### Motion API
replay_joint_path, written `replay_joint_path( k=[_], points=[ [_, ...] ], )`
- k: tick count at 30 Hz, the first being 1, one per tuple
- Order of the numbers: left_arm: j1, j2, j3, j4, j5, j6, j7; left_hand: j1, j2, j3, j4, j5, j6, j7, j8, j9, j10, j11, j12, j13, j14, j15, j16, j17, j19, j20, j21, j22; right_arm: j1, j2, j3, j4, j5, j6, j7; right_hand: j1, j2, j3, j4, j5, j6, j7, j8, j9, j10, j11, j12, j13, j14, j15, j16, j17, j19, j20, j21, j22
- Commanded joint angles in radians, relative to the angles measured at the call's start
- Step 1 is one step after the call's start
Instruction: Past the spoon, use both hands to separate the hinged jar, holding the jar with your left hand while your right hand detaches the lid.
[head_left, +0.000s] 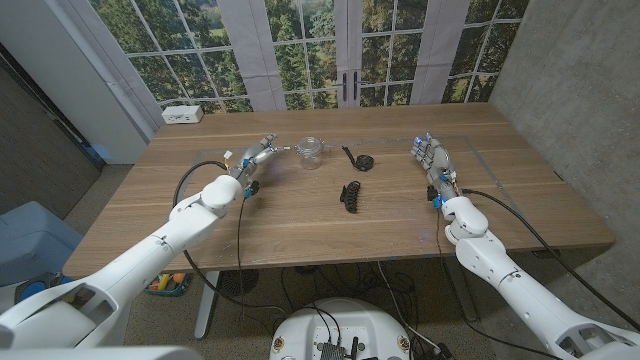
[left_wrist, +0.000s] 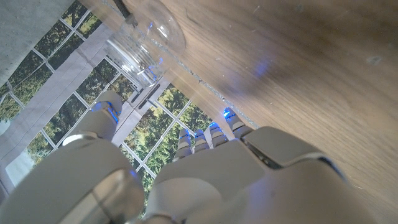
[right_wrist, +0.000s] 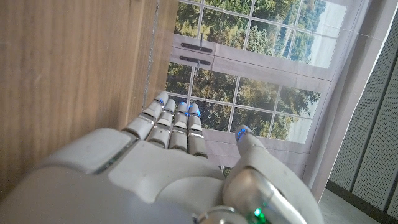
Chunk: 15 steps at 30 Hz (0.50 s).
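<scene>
Looking barely started: small clear glass hinged jar (head_left: 311, 151) sitting on far middle of wooden tabletop (head_left: 300, 220), lid seemingly attached. Left robot hand (head_left: 258, 160) reaching just beside it, fingers apart, gripping nothing. Right robot hand (head_left: 432, 157) waiting well apart, released.

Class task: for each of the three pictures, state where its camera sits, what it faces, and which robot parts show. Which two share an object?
Head view: on the head, looking down at the table, both arms, left hand, right hand.
Left wrist view: behind the left hand, facing the jar.
Right wrist view: behind the right hand, facing windows.
Shared: head and left wrist views show the jar.
</scene>
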Motion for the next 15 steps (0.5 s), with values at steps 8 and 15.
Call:
replay_joint_path(
  k=[8,15],
  points=[
    [-0.061,-0.002,0.074,0.019,0.088,0.051,-0.041,0.021,-0.003,-0.005,0.0,0.0,-0.007,0.002,0.0,0.004,-0.004,-0.002,0.001,0.003,-0.01,-0.003,-0.001,0.002,-0.005,-0.001,-0.008,0.002,-0.037,-0.001,0.0,-0.041,-0.016,0.036,-0.011,-0.005,0.0,-0.001,-0.007,0.0,0.007,0.008,0.009,0.002,0.011,0.004,0.005,0.0,0.006,0.008,-0.004,0.001,0.008,0.004,-0.003,0.002],
    [-0.082,-0.01,0.1,0.027,0.132,0.061,-0.039,0.029,-0.006,-0.005,0.0,0.0,0.0,0.002,0.003,0.004,0.001,-0.005,0.004,0.003,-0.005,-0.006,0.002,0.002,0.003,-0.003,-0.011,0.002,-0.052,-0.004,0.007,-0.049,-0.011,0.045,-0.012,-0.006,0.0,-0.002,-0.011,0.0,0.007,0.008,0.009,0.002,0.015,0.004,0.005,-0.001,0.008,0.009,-0.005,-0.001,0.009,0.006,-0.004,0.003]
  ],
)
